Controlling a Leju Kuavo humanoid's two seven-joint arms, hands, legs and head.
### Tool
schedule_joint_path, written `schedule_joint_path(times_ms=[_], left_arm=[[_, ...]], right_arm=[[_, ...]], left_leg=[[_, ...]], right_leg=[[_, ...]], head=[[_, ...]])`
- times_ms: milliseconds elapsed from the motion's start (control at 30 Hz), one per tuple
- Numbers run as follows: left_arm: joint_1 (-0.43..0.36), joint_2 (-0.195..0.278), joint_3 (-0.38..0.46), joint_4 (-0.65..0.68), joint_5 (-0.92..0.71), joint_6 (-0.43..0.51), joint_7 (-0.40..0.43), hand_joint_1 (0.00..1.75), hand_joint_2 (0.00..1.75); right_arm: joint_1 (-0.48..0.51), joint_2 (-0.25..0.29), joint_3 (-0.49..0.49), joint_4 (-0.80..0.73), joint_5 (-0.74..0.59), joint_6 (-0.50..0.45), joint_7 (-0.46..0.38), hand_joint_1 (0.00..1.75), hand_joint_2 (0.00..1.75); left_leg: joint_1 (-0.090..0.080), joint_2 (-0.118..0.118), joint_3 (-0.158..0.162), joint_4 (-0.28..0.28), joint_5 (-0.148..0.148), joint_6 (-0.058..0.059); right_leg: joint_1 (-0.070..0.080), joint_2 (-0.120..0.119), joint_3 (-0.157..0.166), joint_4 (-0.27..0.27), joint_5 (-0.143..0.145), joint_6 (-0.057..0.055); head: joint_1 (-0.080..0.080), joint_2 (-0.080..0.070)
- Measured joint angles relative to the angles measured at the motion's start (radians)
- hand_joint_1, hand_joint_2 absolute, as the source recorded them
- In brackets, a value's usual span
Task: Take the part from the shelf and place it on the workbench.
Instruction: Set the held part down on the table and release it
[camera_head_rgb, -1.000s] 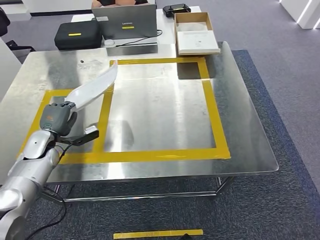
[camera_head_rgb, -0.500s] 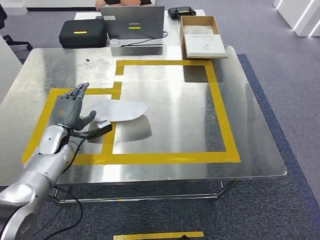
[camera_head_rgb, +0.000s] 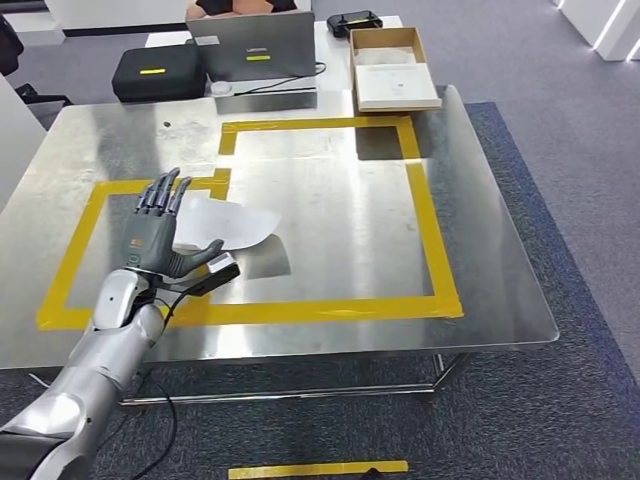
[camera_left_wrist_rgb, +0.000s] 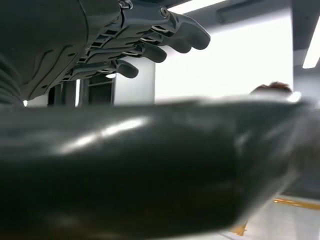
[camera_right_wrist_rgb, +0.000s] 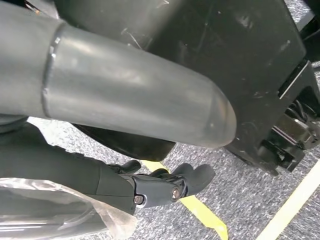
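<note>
White and thin, the curved plastic part (camera_head_rgb: 226, 222) now lies flat on the polished steel bench (camera_head_rgb: 483, 250). A second ago my left hand (camera_head_rgb: 155, 228) held it up at a slant, so I judge the placing is done and only the pulling back remains. That hand now hovers just beside the part's near end, fingers spread and holding nothing. The part rests across the yellow tape border (camera_head_rgb: 434, 245); it looks light, smooth and slightly bowed. My right hand (camera_right_wrist_rgb: 166, 185) hangs over the carpet, fingers loosely curled around nothing.
</note>
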Motion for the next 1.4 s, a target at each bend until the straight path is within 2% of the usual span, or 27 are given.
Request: schedule_joint_path(times_ms=[67,100,233,267,367,433,500,533,567,600,633,700,733,767,800,867,900,967,1033,1067,1100,1133,1167,1200,1267,1333,1400], left_arm=[[0.028,-0.013,0.015,-0.028,0.042,0.0,-0.033,0.0,0.0],[0.048,-0.023,0.021,-0.048,0.076,0.0,-0.059,0.0,0.0],[0.147,-0.083,0.027,-0.179,0.268,0.0,-0.174,0.0,0.0],[0.185,-0.1,0.016,-0.227,0.316,0.0,-0.191,0.0,0.0],[0.316,-0.14,-0.041,-0.384,0.43,0.001,-0.217,0.0,0.0],[0.373,-0.161,-0.079,-0.461,0.466,-0.001,-0.223,0.0,0.0],[0.418,-0.173,-0.103,-0.526,0.513,-0.016,-0.241,0.0,0.0],[0.449,-0.177,-0.113,-0.564,0.552,-0.035,-0.255,0.0,0.0],[0.483,-0.179,-0.125,-0.605,0.591,-0.058,-0.272,0.0,0.0],[0.518,-0.182,-0.138,-0.645,0.627,-0.084,-0.286,0.0,0.0],[0.551,-0.183,-0.151,-0.683,0.655,-0.107,-0.299,0.0,0.0],[0.615,-0.183,-0.172,-0.752,0.693,-0.144,-0.321,0.0,0.0],[0.647,-0.182,-0.178,-0.787,0.71,-0.158,-0.332,0.0,0.0],[0.676,-0.181,-0.183,-0.816,0.724,-0.169,-0.34,0.0,0.0],[0.701,-0.179,-0.188,-0.839,0.736,-0.178,-0.345,0.0,0.0],[0.74,-0.175,-0.195,-0.864,0.756,-0.189,-0.351,0.0,0.0],[0.756,-0.171,-0.197,-0.87,0.763,-0.191,-0.352,0.0,0.0],[0.78,-0.165,-0.198,-0.875,0.772,-0.191,-0.352,0.0,0.0],[0.795,-0.159,-0.194,-0.868,0.774,-0.19,-0.348,0.0,0.0],[0.802,-0.157,-0.188,-0.858,0.773,-0.186,-0.344,0.0,0.0],[0.809,-0.155,-0.177,-0.841,0.771,-0.18,-0.34,0.0,0.0],[0.817,-0.154,-0.164,-0.821,0.769,-0.172,-0.339,0.0,0.0],[0.823,-0.153,-0.147,-0.801,0.767,-0.164,-0.34,0.0,0.0],[0.828,-0.152,-0.132,-0.782,0.764,-0.157,-0.343,0.0,0.0],[0.833,-0.15,-0.11,-0.754,0.759,-0.149,-0.349,0.0,0.0],[0.837,-0.149,-0.096,-0.736,0.757,-0.147,-0.351,0.0,0.0],[0.84,-0.149,-0.086,-0.721,0.753,-0.144,-0.35,0.0,0.0]], right_arm=[[0.001,0.0,0.0,0.0,-0.003,-0.001,0.004,0.0,0.0],[0.001,0.0,0.0,0.0,-0.004,-0.001,0.006,0.0,0.0],[0.001,0.0,0.0,0.0,-0.008,-0.01,0.011,0.0,0.0],[0.0,0.0,0.0,0.0,-0.007,-0.013,0.01,0.0,0.0],[0.002,0.001,0.0,0.0,-0.002,-0.019,0.006,0.0,0.0],[0.006,0.002,0.0,0.0,0.001,-0.022,0.004,0.0,0.0],[0.006,0.002,0.0,0.0,0.005,-0.027,0.002,0.0,0.0],[0.006,0.002,0.0,0.0,0.008,-0.031,0.001,0.0,0.0],[0.006,0.001,0.0,0.0,0.011,-0.033,0.001,0.0,0.0],[0.006,0.001,0.0,0.0,0.014,-0.035,0.001,0.0,0.0],[0.006,0.001,0.001,0.0,0.018,-0.036,0.004,0.0,0.0],[0.005,0.001,0.004,0.0,0.027,-0.036,0.014,0.0,0.0],[0.004,0.001,0.005,0.0,0.03,-0.038,0.022,0.0,0.0],[0.003,0.002,0.006,0.0,0.032,-0.041,0.032,0.0,0.0],[0.003,0.002,0.007,0.0,0.034,-0.043,0.044,0.0,0.0],[0.005,0.002,0.007,0.0,0.036,-0.047,0.068,0.0,0.0],[0.006,0.002,0.007,0.0,0.036,-0.047,0.077,0.0,0.0],[0.007,0.002,0.007,0.0,0.033,-0.047,0.087,0.0,0.0],[0.006,0.001,0.007,0.0,0.029,-0.055,0.097,0.0,0.0],[0.006,0.001,0.007,0.0,0.025,-0.064,0.103,0.0,0.0],[0.007,0.001,0.007,0.0,0.019,-0.075,0.109,0.0,0.0],[0.007,0.001,0.006,0.0,0.013,-0.086,0.114,0.0,0.0],[0.007,0.001,0.005,0.0,0.009,-0.094,0.116,0.0,0.0],[0.006,0.001,0.004,0.0,0.006,-0.099,0.117,0.0,0.0],[0.006,0.001,0.003,0.0,0.005,-0.103,0.118,0.0,0.0],[0.005,0.001,0.002,0.0,0.005,-0.105,0.118,0.0,0.0],[0.006,0.001,0.001,0.0,0.005,-0.105,0.118,0.0,0.0]], left_leg=[[0.0,0.0,-0.017,0.087,-0.042,-0.001],[0.0,0.0,-0.001,0.079,-0.037,0.001],[-0.005,0.0,0.153,-0.164,0.04,0.02],[-0.009,0.0,0.167,-0.193,0.046,0.024],[-0.016,0.001,0.158,-0.206,0.066,0.042],[-0.012,0.003,0.141,-0.212,0.089,0.057],[-0.011,0.005,0.117,-0.214,0.11,0.066],[-0.012,0.007,0.106,-0.213,0.118,0.068],[-0.013,0.011,0.094,-0.213,0.126,0.067],[-0.014,0.013,0.082,-0.212,0.135,0.067],[-0.014,0.015,0.071,-0.212,0.143,0.065],[-0.015,0.015,0.054,-0.21,0.158,0.059],[-0.017,0.015,0.048,-0.208,0.164,0.054],[-0.018,0.015,0.043,-0.206,0.172,0.049],[-0.019,0.016,0.04,-0.204,0.18,0.044],[-0.016,0.014,0.034,-0.202,0.192,0.034],[-0.014,0.012,0.029,-0.194,0.18,0.028],[-0.011,0.008,0.011,-0.13,0.102,0.017],[-0.009,0.008,-0.011,-0.007,0.005,0.01],[-0.009,0.008,-0.014,0.044,-0.017,0.009],[-0.008,0.008,-0.006,0.072,-0.015,0.009],[-0.008,0.008,0.016,0.065,0.006,0.011],[-0.009,0.008,0.056,0.021,0.034,0.016],[-0.01,0.008,0.107,-0.049,0.054,0.021],[-0.013,0.007,0.194,-0.189,0.058,0.032],[-0.019,0.007,0.214,-0.242,0.05,0.039],[-0.018,0.01,0.198,-0.248,0.067,0.051]], right_leg=[[0.002,0.0,-0.009,0.0,0.008,-0.002],[0.002,0.0,-0.015,0.0,0.014,-0.001],[0.006,-0.001,-0.03,-0.001,0.036,0.014],[0.005,-0.002,-0.032,-0.003,0.042,0.02],[-0.001,0.0,-0.036,-0.01,0.056,0.04],[-0.001,0.002,-0.058,0.026,0.007,0.049],[0.001,0.002,-0.089,0.135,-0.097,0.053],[0.001,0.002,-0.098,0.198,-0.137,0.054],[0.001,0.001,-0.096,0.244,-0.157,0.054],[0.001,0.001,-0.08,0.26,-0.156,0.054],[0.001,0.0,-0.045,0.239,-0.137,0.053],[0.002,0.001,0.068,0.113,-0.101,0.048],[0.002,0.002,0.128,0.037,-0.098,0.044],[0.004,0.003,0.168,-0.02,-0.104,0.042],[0.005,0.003,0.189,-0.054,-0.111,0.039],[0.006,0.0,0.181,-0.068,-0.108,0.029],[0.005,-0.002,0.172,-0.068,-0.1,0.021],[0.004,-0.009,0.154,-0.069,-0.081,0.006],[0.008,-0.014,0.133,-0.068,-0.061,-0.001],[0.01,-0.016,0.122,-0.067,-0.05,-0.002],[0.012,-0.018,0.108,-0.065,-0.039,-0.002],[0.014,-0.018,0.093,-0.061,-0.029,-0.002],[0.016,-0.018,0.077,-0.056,-0.019,-0.002],[0.017,-0.018,0.062,-0.052,-0.011,0.0],[0.021,-0.018,0.041,-0.043,0.004,0.005],[0.021,-0.019,0.028,-0.041,0.021,0.016],[0.018,-0.017,0.014,-0.034,0.019,0.028]], head=[[0.0,0.0],[0.0,0.0],[0.001,0.0],[0.002,0.0],[0.003,0.0],[0.01,0.0],[0.018,0.0],[0.02,0.0],[0.02,0.0],[0.02,0.0],[0.021,0.0],[0.022,0.0],[0.022,0.0],[0.021,0.0],[0.021,0.0],[0.021,0.0],[0.021,0.0],[0.018,0.0],[0.017,0.0],[0.017,0.0],[0.017,0.0],[0.017,0.0],[0.017,0.0],[0.017,0.0],[0.017,0.0],[0.018,0.0],[0.017,0.0]])
